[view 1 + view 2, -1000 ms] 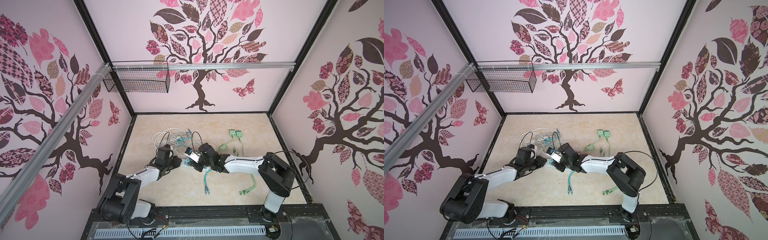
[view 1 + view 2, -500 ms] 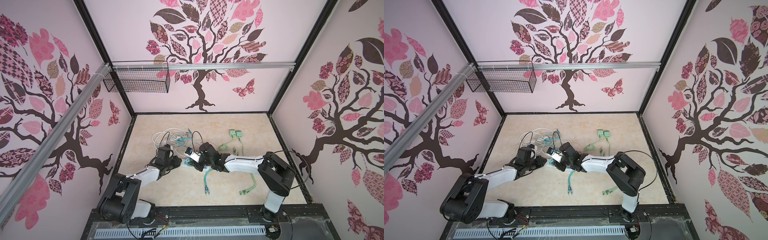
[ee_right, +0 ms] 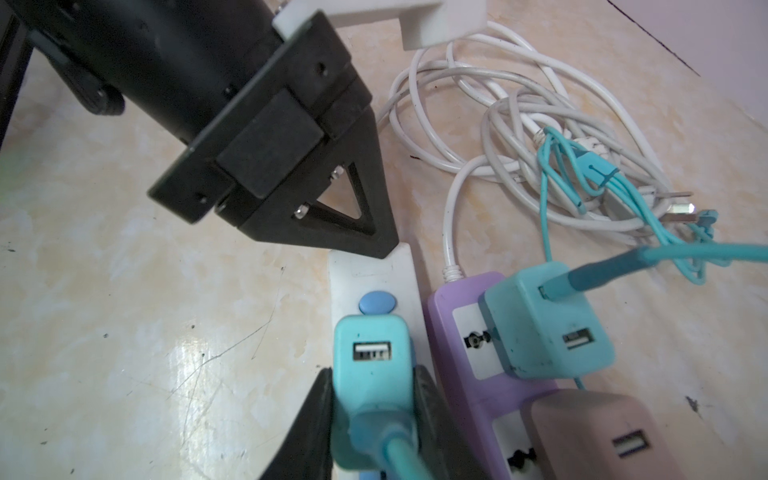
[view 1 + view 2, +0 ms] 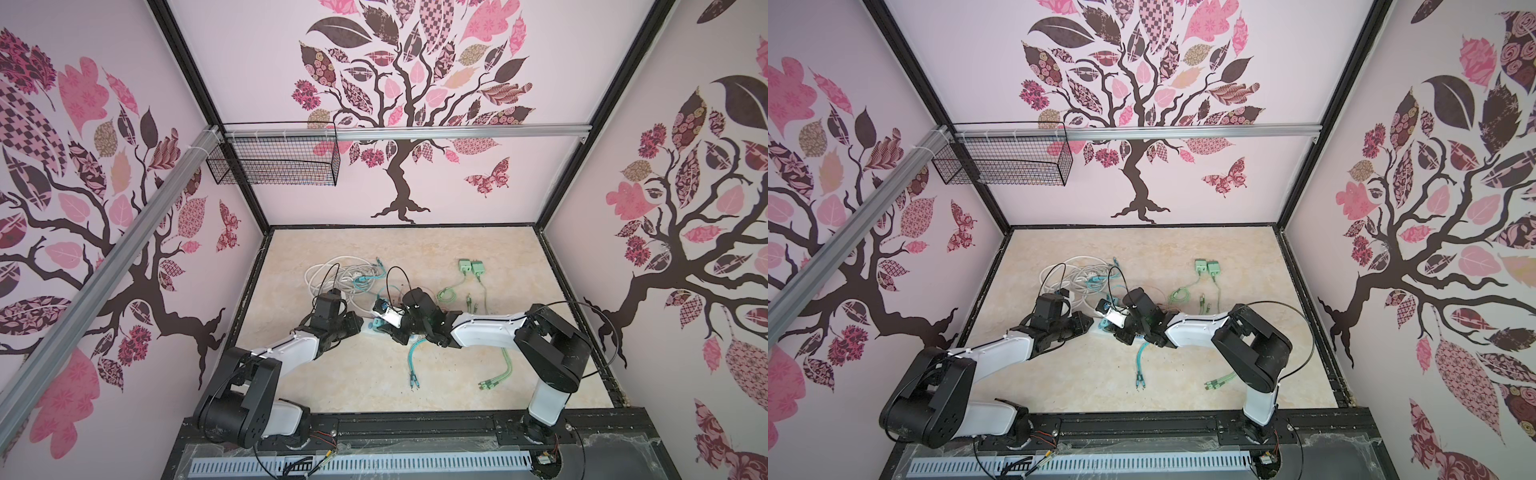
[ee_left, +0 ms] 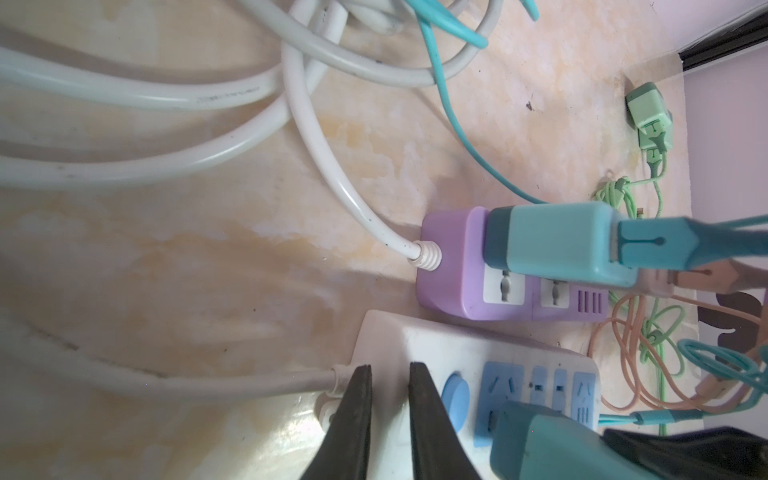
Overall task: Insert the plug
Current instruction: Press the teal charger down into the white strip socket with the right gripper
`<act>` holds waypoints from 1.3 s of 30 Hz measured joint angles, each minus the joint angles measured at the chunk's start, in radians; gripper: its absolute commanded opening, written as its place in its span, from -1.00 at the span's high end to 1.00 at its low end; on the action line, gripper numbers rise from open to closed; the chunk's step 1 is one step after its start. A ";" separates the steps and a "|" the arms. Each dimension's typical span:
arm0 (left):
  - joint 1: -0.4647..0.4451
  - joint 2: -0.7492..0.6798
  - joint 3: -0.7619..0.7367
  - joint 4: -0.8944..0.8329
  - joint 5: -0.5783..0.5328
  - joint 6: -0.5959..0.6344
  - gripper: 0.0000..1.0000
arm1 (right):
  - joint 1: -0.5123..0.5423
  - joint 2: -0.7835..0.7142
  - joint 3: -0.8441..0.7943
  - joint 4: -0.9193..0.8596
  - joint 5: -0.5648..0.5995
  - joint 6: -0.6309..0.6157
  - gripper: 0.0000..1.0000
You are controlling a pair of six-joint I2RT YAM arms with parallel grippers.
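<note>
Your left arm (image 4: pixel 291 347) stretches low from the tabletop's front edge toward its middle, and your left gripper (image 5: pixel 388 374) points down, jaws drawn in close on the end of the white power strip. Your right arm (image 4: pixel 486 330) bends at the elbow, forearm roughly level, reaching toward the middle; your right gripper (image 3: pixel 374 374) clamps the teal plug (image 3: pixel 370 345) between both fingers, near the left gripper's tip.

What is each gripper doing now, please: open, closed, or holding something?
Left gripper: partly closed, holding the end of the white power strip.
Right gripper: closed on the teal charger.
</note>
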 measured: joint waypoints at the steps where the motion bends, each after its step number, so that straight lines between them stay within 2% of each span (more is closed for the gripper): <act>1: 0.000 -0.002 0.000 -0.002 -0.001 0.001 0.62 | -0.002 0.000 -0.003 0.003 -0.002 0.000 0.49; 10: 0.000 -0.014 0.000 -0.022 -0.004 0.011 0.62 | -0.025 0.000 0.002 -0.021 -0.030 0.011 0.48; 20: 0.000 -0.020 0.001 -0.036 -0.003 0.011 0.62 | -0.030 0.038 0.097 -0.176 -0.039 0.008 0.47; 34: 0.002 -0.024 0.016 -0.069 0.001 0.013 0.61 | -0.042 0.052 0.106 -0.180 -0.072 0.039 0.40; 39: 0.002 -0.084 0.029 -0.134 -0.002 0.016 0.57 | -0.043 0.055 0.103 -0.175 -0.073 0.058 0.31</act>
